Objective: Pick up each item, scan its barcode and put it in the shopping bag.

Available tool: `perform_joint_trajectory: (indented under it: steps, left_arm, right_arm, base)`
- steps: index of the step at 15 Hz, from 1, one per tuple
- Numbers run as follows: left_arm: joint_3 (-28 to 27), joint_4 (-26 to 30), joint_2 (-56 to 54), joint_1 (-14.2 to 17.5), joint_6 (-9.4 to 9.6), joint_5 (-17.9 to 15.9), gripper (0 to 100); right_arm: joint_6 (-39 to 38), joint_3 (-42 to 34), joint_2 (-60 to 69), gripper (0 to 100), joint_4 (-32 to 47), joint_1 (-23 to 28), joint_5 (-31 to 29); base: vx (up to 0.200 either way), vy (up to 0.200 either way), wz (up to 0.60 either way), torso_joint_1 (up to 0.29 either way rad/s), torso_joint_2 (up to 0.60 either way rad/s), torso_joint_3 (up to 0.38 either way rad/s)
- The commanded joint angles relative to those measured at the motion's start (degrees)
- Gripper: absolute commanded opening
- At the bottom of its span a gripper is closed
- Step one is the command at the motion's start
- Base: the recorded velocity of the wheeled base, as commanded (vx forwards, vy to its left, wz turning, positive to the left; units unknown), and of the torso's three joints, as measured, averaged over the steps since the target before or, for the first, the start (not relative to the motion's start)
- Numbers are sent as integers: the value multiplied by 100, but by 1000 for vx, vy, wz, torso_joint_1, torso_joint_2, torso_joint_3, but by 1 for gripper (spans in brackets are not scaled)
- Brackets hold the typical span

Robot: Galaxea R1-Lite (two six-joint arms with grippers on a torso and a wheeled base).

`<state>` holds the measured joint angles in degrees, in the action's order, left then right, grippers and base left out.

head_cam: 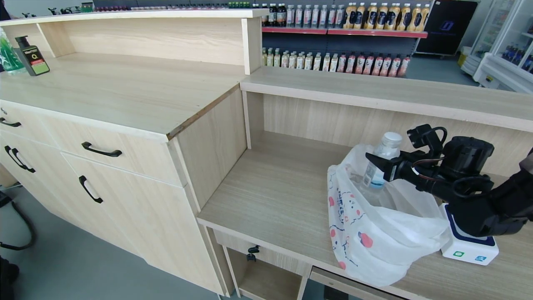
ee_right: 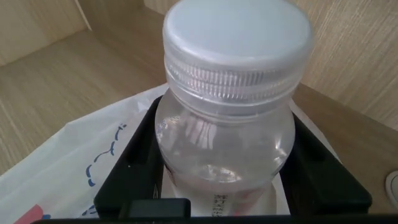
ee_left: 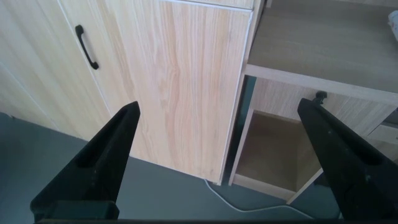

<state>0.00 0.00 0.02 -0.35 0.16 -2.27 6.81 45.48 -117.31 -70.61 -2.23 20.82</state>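
A clear water bottle (head_cam: 379, 166) with a white cap is held upright over the mouth of the white printed shopping bag (head_cam: 374, 233) on the lower counter. My right gripper (head_cam: 385, 168) is shut on the bottle's body, just below the neck. The right wrist view looks down on the bottle (ee_right: 227, 124), its cap nearest the camera, with the black fingers (ee_right: 134, 168) on both sides and the bag (ee_right: 68, 168) beneath. My left gripper (ee_left: 224, 162) is open, hanging low in front of the cabinet doors, nothing between its fingers (ee_left: 93, 168).
A white and blue scanner box (head_cam: 468, 246) sits on the counter beside the bag, under my right arm. A dark pump bottle (head_cam: 32, 56) stands on the upper counter at far left. Shelves of drinks (head_cam: 333, 60) line the back. A cabinet (ee_left: 180, 81) faces the left gripper.
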Motion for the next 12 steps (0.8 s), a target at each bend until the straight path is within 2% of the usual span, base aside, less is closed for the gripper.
perform_joint_trajectory:
  steps: [1,7,8,10,12]
  left_arm:
    - [0,0,6,0,2,-2,100]
    - [0,0,6,0,2,-2,100]
    - [0,0,6,0,2,-2,100]
    - [0,0,6,0,2,-2,100]
    - [0,0,6,0,2,-2,100]
  right_arm:
    - [13,22,-205,0,3,39,1]
    - [48,4,-301,0,47,30,1]
    - [101,-22,-275,100,65,30,1]
    - [74,-13,-20,100,91,3,18]
    - [197,-31,701,100,557,-5,71]
  base:
    - [0,0,0,0,0,0]
    - [0,0,0,0,0,0]
    - [0,0,0,0,0,0]
    - [0,0,0,0,0,0]
    - [0,0,0,0,0,0]
